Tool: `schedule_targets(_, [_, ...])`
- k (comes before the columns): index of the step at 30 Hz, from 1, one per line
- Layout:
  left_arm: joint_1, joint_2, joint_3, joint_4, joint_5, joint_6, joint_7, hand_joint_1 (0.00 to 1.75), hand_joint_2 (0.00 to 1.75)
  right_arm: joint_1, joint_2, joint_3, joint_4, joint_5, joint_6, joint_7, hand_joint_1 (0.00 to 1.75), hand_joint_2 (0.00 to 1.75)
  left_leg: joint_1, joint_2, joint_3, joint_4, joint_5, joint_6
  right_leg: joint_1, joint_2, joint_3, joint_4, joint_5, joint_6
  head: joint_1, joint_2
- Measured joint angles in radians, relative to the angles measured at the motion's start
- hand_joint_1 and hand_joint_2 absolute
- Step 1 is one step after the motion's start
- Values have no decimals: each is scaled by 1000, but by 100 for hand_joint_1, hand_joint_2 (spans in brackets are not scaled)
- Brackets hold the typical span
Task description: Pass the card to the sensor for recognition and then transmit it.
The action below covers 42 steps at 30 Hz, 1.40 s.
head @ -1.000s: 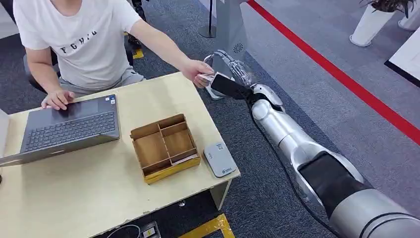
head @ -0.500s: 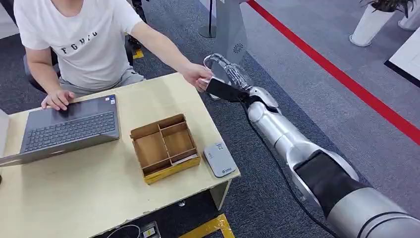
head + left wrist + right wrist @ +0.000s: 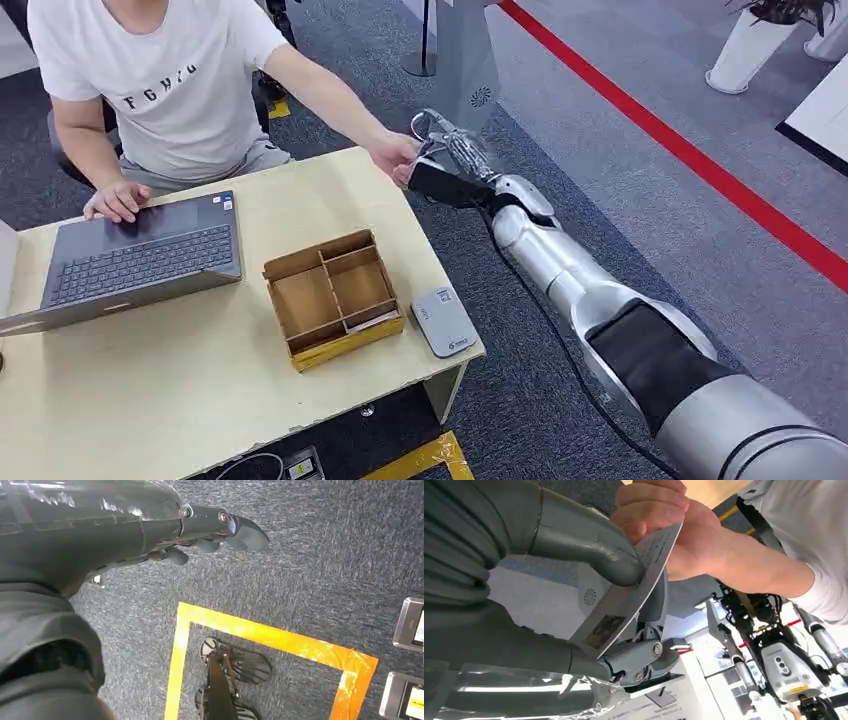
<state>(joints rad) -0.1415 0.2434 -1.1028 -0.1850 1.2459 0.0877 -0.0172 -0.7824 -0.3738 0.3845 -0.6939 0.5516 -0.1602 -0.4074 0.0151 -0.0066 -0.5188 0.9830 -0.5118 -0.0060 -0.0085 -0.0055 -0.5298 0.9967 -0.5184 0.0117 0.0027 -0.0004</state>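
The white card (image 3: 634,587) is pinched by the right hand (image 3: 589,580) and gripped by a person's hand (image 3: 664,525). The grey sensor (image 3: 443,321) lies flat at the bench (image 3: 200,390) edge.

Appeared to be an office or demonstration hall: grey carpet (image 3: 600,130) marked with red floor line (image 3: 680,145) and yellow tape (image 3: 270,635), plywood desk (image 3: 200,380) bearing laptop (image 3: 140,255), further robot (image 3: 779,655) parked behind.

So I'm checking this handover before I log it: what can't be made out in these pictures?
- Card: its print is too small and tilted to read in the right wrist view; in the head view the right hand and the person's hand cover it.
- Sensor: its markings are too small in the head view.
- Left hand: its palm faces away in the left wrist view.
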Motion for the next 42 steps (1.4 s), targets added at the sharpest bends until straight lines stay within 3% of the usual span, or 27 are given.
schedule_targets(17, [0,0,0,0,4,0,0,0,0,2,6,27,18,7,-18,-10,175,175,0,0,1,0,0,0,0,0,0,0,0,0,0,0])
schedule_targets(18, [0,0,0,0,8,0,0,0,0,7,5,36,18,8,-32,-13,175,175,0,0,12,0,0,0,0,0,0,0,0,0,0,0])
schedule_targets(33, [1,3,-1,0,22,0,2,0,0,180,-101,31,-93,-29,-42,29,175,175,0,-1,14,1,1,1,0,0,0,0,2,0,0,0])
schedule_targets(42, [1,3,-1,3,25,1,2,0,0,247,-129,18,-157,-44,-44,37,175,175,0,-1,14,1,1,1,0,0,0,0,2,0,0,0])
